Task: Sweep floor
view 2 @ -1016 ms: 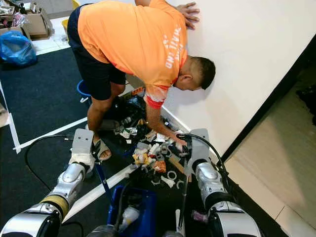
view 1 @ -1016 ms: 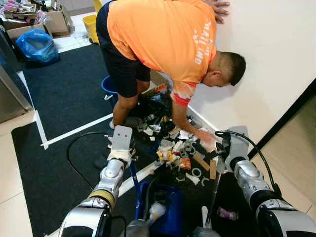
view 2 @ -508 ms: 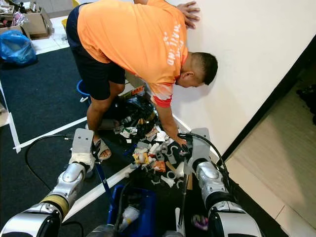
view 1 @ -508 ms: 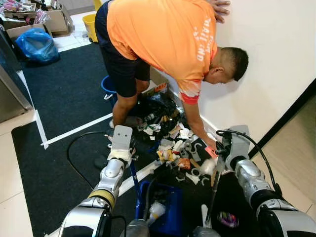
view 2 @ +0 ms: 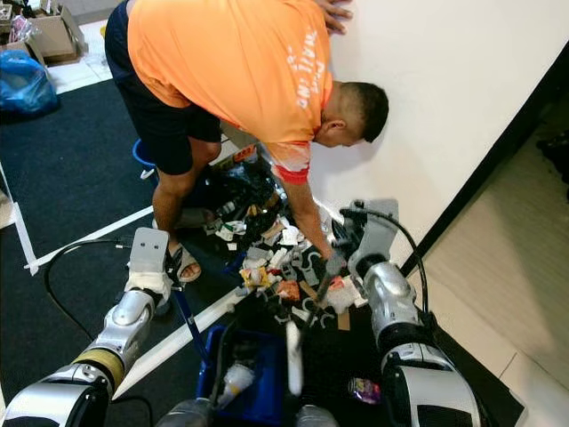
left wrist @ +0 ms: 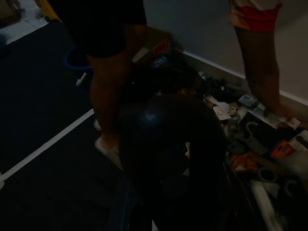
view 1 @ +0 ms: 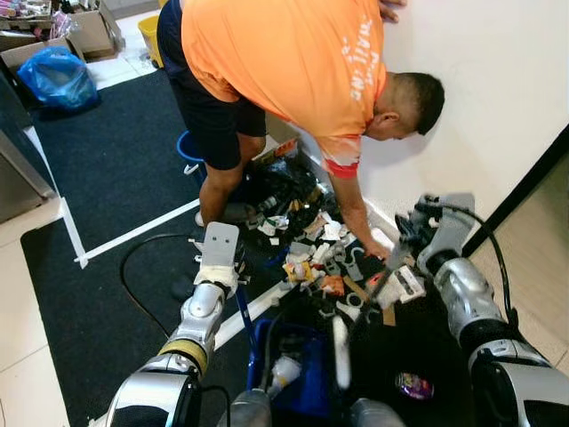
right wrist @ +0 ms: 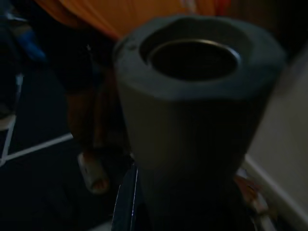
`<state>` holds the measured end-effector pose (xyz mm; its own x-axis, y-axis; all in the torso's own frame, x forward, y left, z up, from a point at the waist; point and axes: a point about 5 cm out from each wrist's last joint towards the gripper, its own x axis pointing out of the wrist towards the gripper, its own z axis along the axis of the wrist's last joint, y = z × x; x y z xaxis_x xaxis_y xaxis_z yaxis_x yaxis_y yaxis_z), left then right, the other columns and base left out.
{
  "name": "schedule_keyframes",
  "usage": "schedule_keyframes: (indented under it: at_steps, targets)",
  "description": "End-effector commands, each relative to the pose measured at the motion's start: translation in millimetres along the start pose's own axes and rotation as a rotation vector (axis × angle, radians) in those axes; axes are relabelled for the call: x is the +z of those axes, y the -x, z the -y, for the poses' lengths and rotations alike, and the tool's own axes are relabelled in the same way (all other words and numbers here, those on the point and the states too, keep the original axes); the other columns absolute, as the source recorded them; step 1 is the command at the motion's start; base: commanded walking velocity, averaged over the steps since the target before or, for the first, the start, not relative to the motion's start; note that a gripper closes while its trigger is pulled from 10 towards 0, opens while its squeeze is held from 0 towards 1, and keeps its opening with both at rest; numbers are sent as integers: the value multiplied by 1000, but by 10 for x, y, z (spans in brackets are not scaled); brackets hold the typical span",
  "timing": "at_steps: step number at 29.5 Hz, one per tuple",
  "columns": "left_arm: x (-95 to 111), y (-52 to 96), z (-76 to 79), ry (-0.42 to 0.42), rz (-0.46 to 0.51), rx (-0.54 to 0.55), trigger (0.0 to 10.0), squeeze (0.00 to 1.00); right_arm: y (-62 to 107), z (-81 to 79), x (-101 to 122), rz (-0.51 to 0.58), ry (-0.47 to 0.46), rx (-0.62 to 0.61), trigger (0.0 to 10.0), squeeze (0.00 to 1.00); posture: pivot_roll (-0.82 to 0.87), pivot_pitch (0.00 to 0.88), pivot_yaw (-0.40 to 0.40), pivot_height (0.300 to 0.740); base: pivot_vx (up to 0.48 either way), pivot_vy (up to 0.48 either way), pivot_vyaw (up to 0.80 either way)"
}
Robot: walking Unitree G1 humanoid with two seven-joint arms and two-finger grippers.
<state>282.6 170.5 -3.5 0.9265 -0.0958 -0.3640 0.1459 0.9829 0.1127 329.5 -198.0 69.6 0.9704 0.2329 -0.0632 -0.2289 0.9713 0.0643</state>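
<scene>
A pile of litter, paper scraps, wrappers and plastic bits, lies on the black mat by the wall. A person in an orange shirt bends over it with one hand in the pile. My right gripper is shut on a thin black broom stick that slants down to a white end. The stick's round top looms close in the right wrist view. My left gripper is shut on the blue handle of a blue dustpan at my feet.
The white wall runs along the right. A black bin bag and a blue bucket sit behind the pile. A white tape line and a black cable cross the mat. A blue bag and boxes stand far left.
My right arm has swung up and right toward the wall, tilting the broom stick so its white end moved left. The person's hand shifted within the pile. The left arm held still.
</scene>
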Motion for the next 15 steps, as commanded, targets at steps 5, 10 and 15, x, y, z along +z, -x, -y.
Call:
schedule_keyframes:
  at_steps: [5,10,15]
  targets:
    - [-506,231,66,-39,-232,-32,10000,0,-140,43,457,159,216,-3,10000,0,116,36,-45,740,0,0,0]
    - [-515,237,70,-37,-234,-33,10000,0,-161,56,503,133,305,10,10000,0,117,39,-47,740,0,0,0]
    - [-518,239,79,-35,-233,-35,10000,0,-146,114,476,71,434,5,10000,0,121,42,-49,740,0,0,0]
